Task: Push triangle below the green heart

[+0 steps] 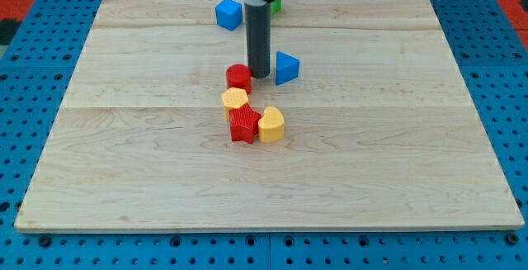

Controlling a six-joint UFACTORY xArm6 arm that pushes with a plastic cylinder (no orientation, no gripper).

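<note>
A blue triangle [286, 68] lies a little above the board's middle. My tip [259, 74] rests on the board just to the triangle's left, between it and a red cylinder [238, 78]. A green block [276, 4], mostly hidden behind the arm, shows as a sliver at the view's top; its shape cannot be made out.
A blue cube [228, 13] sits near the top edge, left of the arm. Below the red cylinder lie a yellow block [235, 100], a red star-like block [244, 125] and a yellow heart [271, 125]. The wooden board [124, 138] lies on a blue pegboard.
</note>
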